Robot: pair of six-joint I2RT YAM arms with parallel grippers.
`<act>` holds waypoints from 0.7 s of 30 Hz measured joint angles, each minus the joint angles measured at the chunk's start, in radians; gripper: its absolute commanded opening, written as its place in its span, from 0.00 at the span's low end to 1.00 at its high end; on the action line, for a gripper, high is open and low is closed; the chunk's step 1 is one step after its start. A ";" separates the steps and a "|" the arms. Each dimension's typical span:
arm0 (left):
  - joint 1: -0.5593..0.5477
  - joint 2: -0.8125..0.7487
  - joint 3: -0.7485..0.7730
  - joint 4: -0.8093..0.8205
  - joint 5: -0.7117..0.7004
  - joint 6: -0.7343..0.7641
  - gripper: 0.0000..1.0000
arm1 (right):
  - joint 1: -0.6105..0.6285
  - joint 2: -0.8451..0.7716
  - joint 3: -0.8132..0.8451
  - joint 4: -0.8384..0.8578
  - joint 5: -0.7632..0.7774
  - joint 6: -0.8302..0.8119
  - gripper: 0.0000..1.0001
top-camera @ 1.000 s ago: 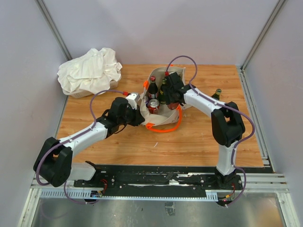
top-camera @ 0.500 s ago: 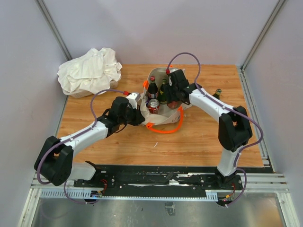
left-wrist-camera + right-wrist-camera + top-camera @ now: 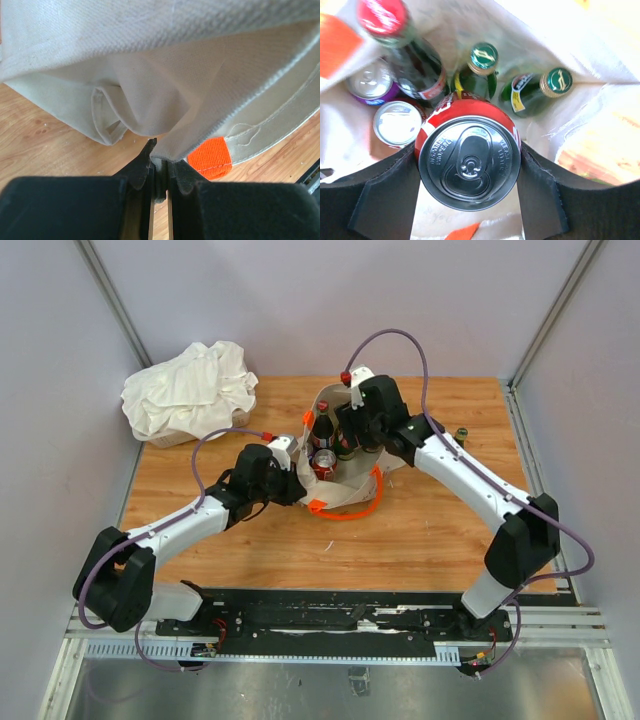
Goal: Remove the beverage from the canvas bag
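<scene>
The beige canvas bag (image 3: 338, 493) with orange handles (image 3: 350, 513) stands mid-table and holds several drinks. My right gripper (image 3: 357, 438) is over its opening, shut on a red soda can (image 3: 469, 161) held upright above the other drinks. Below it in the right wrist view are a dark bottle with a red cap (image 3: 415, 65), two green bottles (image 3: 483, 62) (image 3: 540, 90), a purple can (image 3: 370, 82) and another can (image 3: 397, 123). My left gripper (image 3: 290, 482) is shut on the bag's cloth edge (image 3: 170, 142) at its left side, next to an orange handle patch (image 3: 209, 158).
A white cloth heap (image 3: 190, 390) lies at the table's far left corner. A green bottle (image 3: 461, 435) stands on the table behind my right forearm. The wooden table top (image 3: 420, 530) ends at side walls and at the rail in front.
My right arm has stretched out and its gripper has risen a lot over the bag's mouth with the can. The left gripper has kept its hold on the bag.
</scene>
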 measured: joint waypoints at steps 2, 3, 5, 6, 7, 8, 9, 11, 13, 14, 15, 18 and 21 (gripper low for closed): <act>0.000 0.000 0.000 0.000 0.000 0.001 0.00 | 0.035 -0.022 0.028 -0.008 0.024 -0.030 0.01; 0.000 0.000 0.000 0.000 0.000 0.002 0.00 | 0.047 -0.032 0.039 -0.009 0.035 -0.041 0.01; 0.000 0.000 0.000 0.000 0.000 0.002 0.00 | 0.076 -0.059 0.060 -0.010 0.067 -0.067 0.01; 0.000 0.000 0.000 0.000 0.001 0.003 0.00 | 0.087 -0.076 0.067 -0.009 0.081 -0.077 0.01; 0.000 0.000 0.000 0.000 0.001 0.004 0.01 | 0.097 -0.095 0.072 -0.009 0.096 -0.089 0.01; 0.000 0.000 0.000 0.000 0.001 0.004 0.01 | 0.100 -0.115 0.073 -0.007 0.109 -0.097 0.01; 0.000 0.000 0.000 0.000 0.001 0.004 0.00 | 0.102 -0.135 0.074 -0.006 0.123 -0.103 0.01; 0.000 0.000 0.000 0.000 0.001 0.004 0.01 | 0.103 -0.178 0.074 -0.003 0.172 -0.119 0.01; 0.000 0.000 0.000 0.000 0.002 0.005 0.01 | 0.103 -0.216 0.074 0.000 0.238 -0.134 0.01; 0.000 0.000 0.000 0.000 0.001 0.005 0.01 | 0.103 -0.237 0.073 0.002 0.279 -0.142 0.01; 0.000 0.000 0.000 0.000 0.002 0.005 0.01 | 0.103 -0.253 0.071 0.005 0.314 -0.147 0.01; 0.000 -0.002 0.000 -0.002 0.002 0.008 0.01 | 0.103 -0.319 0.038 0.019 0.441 -0.164 0.01; 0.000 -0.003 0.002 -0.008 0.003 0.014 0.00 | 0.085 -0.374 -0.010 0.007 0.510 -0.158 0.01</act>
